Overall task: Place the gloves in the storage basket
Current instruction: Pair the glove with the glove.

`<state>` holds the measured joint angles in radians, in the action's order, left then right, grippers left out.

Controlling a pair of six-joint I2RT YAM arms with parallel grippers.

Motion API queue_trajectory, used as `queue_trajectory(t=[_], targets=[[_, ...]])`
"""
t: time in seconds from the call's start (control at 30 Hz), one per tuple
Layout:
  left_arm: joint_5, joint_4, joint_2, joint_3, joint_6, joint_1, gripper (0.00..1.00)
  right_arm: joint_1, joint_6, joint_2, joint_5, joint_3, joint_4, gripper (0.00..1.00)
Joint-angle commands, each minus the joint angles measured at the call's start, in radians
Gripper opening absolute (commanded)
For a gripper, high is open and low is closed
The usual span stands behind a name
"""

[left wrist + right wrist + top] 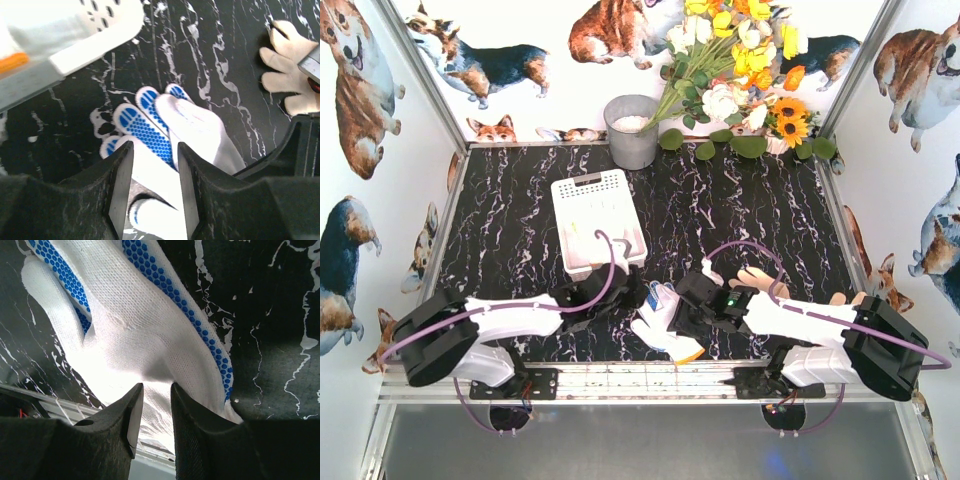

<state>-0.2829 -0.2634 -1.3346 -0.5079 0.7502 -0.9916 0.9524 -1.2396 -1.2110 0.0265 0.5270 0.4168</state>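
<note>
A white blue-dotted glove [658, 318] lies on the black marble table near the front edge, its orange cuff [688, 352] over the rail. My left gripper [632, 296] is open and hovers by the glove's finger end; the dotted fingers [145, 117] point away. My right gripper [686, 302] is part open, low over the same glove [135, 325]. A beige glove [756, 280] lies behind my right arm and shows in the left wrist view [285, 70]. The white storage basket [582, 190] stands behind my left gripper; its corner [100, 45] holds something white with an orange band [12, 61].
A grey metal bucket [632, 130] stands at the back centre beside a bunch of flowers [740, 70]. The aluminium front rail [650, 375] runs just behind the arm bases. Corgi-print walls close the table's left, right and back sides.
</note>
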Motion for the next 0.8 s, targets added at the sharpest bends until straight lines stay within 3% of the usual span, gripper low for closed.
queue_trajectory(t=[0.0, 0.43, 0.77], targets=[[0.104, 0.034, -0.076, -0.074, -0.024, -0.009, 0.34, -0.004, -0.001, -0.011, 0.009, -0.001, -0.034, 0.32], [0.189, 0.020, -0.259, -0.179, 0.016, -0.009, 0.17, -0.004, 0.003, -0.019, 0.006, 0.003, -0.029, 0.32], [0.189, 0.036, -0.283, -0.175, 0.046, -0.012, 0.15, -0.005, 0.003, -0.026, 0.005, 0.005, -0.030, 0.32]])
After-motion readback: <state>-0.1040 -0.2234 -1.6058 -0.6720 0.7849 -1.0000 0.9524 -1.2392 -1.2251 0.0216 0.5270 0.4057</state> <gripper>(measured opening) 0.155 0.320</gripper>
